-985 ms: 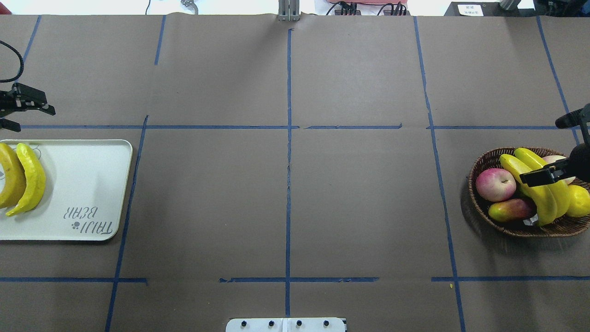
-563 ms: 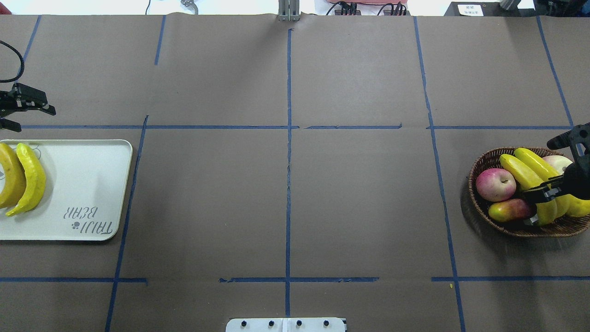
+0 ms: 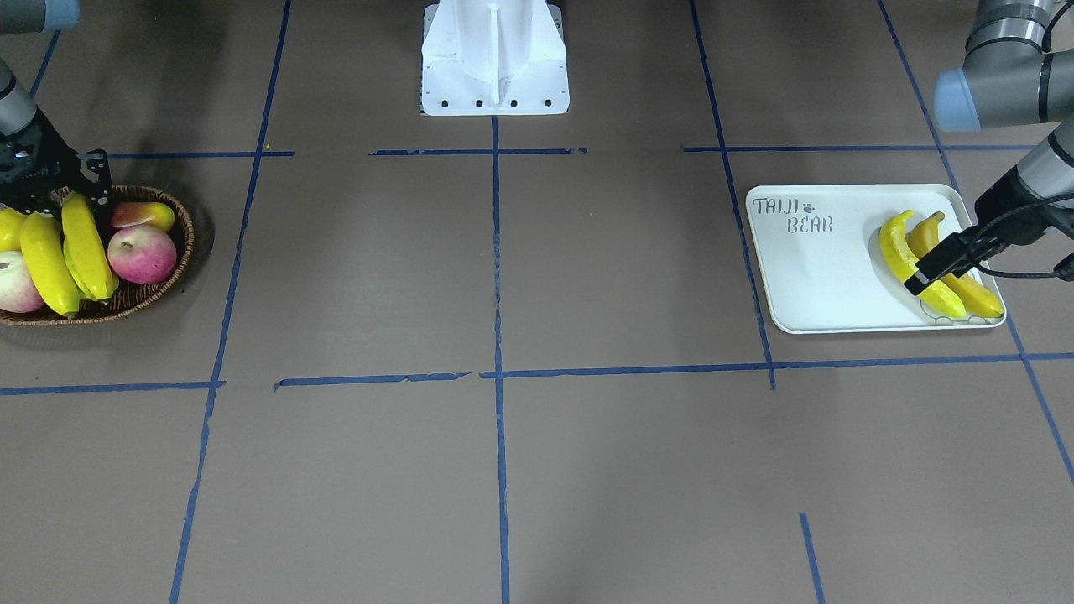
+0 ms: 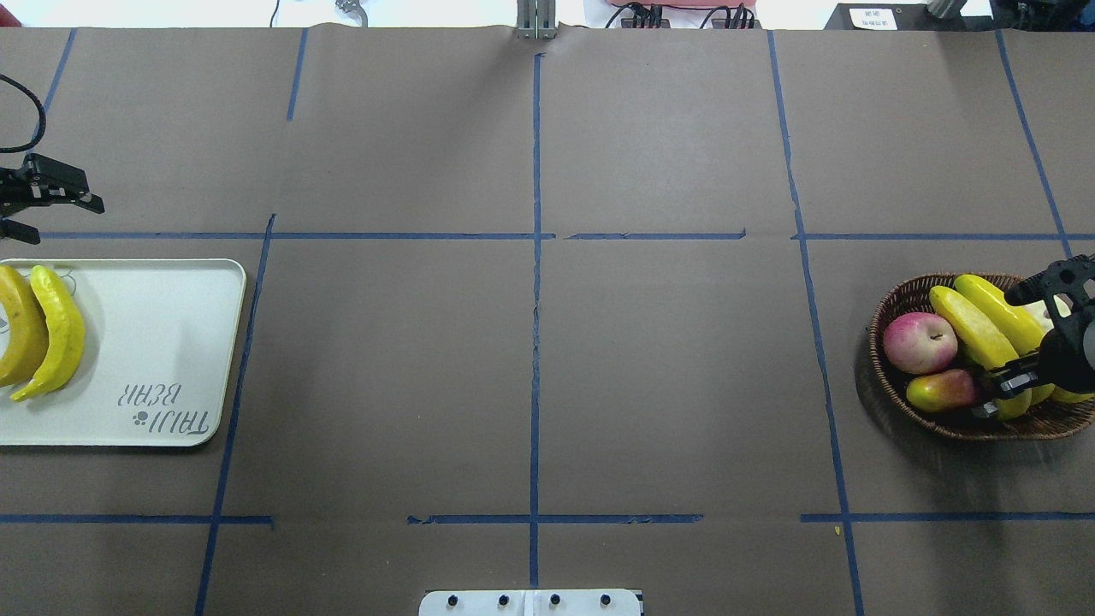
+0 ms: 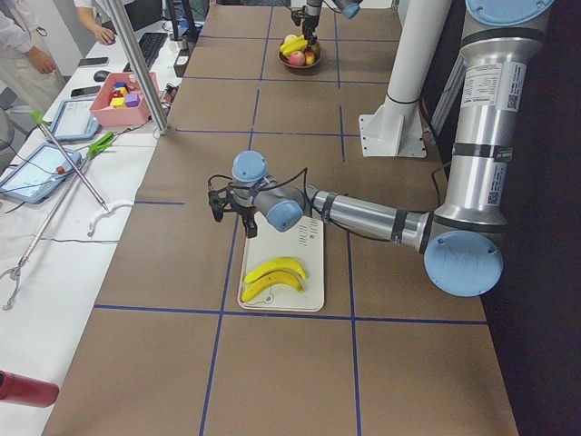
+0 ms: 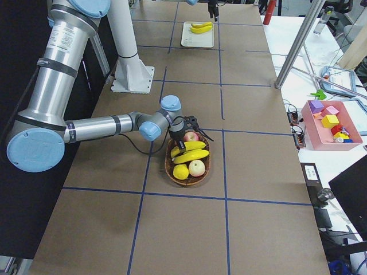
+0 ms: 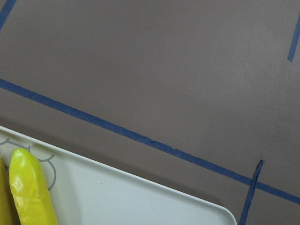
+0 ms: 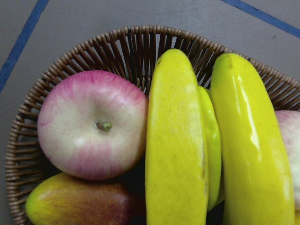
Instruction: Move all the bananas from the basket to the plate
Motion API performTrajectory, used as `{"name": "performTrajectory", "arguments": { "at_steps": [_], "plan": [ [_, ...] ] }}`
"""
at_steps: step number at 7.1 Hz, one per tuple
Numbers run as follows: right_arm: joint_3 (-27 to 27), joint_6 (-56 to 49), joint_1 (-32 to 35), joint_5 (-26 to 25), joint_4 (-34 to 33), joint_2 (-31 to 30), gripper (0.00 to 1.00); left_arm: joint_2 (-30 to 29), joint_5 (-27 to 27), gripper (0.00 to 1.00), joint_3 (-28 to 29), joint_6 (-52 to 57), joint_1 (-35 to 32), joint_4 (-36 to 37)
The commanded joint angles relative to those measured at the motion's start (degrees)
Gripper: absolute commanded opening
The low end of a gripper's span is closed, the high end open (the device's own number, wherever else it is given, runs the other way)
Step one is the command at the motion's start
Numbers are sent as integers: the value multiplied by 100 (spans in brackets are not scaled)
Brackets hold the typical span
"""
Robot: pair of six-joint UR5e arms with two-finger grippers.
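**Hanging over the fruit: right gripper (image 4: 999,340) straddling banana (image 4: 971,325) in basket (image 4: 881,387)**

At the robot's right end of the table (image 4: 667,376), the right gripper is hovering low over the dark wicker basket. Its fingers are partly open and closing, one on each side of one of the two yellow bananas lying side by side across the fruit pile. It is gripping nothing; whether the fingers are touching the peel, can't tell. A pink apple (image 4: 920,342) & a red-green fruit (image 4: 941,389) are sitting in the basket just beside the bananas, w/ a paler apple (image 3: 10,294) peeking out on the other side. At the opp. end, well apart, the left gripper (image 4: 67,221) is hanging just off the plate (image 4: 154,342) on the operators' side, fingers likewise apart & empty. Two more bananas are resting on the plate, a bright yellow banana (image 4: 62,334) touching a darker banana (image 4: 21,329). Both are crowding the outer short edge, opp. the "TAIJI BEAR" lettering (image 4: 162,409).
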Motion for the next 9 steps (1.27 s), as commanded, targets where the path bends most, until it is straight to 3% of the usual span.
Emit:
{"name": "performTrajectory", "arguments": {
  "at_steps": [1,3,4,6,9],
  "plan": [
    [-17,-7,-21,-20,-1,20,5,-2,0,100,0,2,6,0],
    [105,-85,196,215,-1,46,0,-45,0,100,0,-42,24,0],
    [132,-208,616,644,-1,90,0,-46,0,100,0,-155,41,-9],
    [89,-192,1198,1497,-263,790,0,-89,0,100,-17,-340,173,-104],
    [-427,1421,1174,1755,-292,2291,0,-116,-8,100,1,-499,278,-1272]
  ]
}}
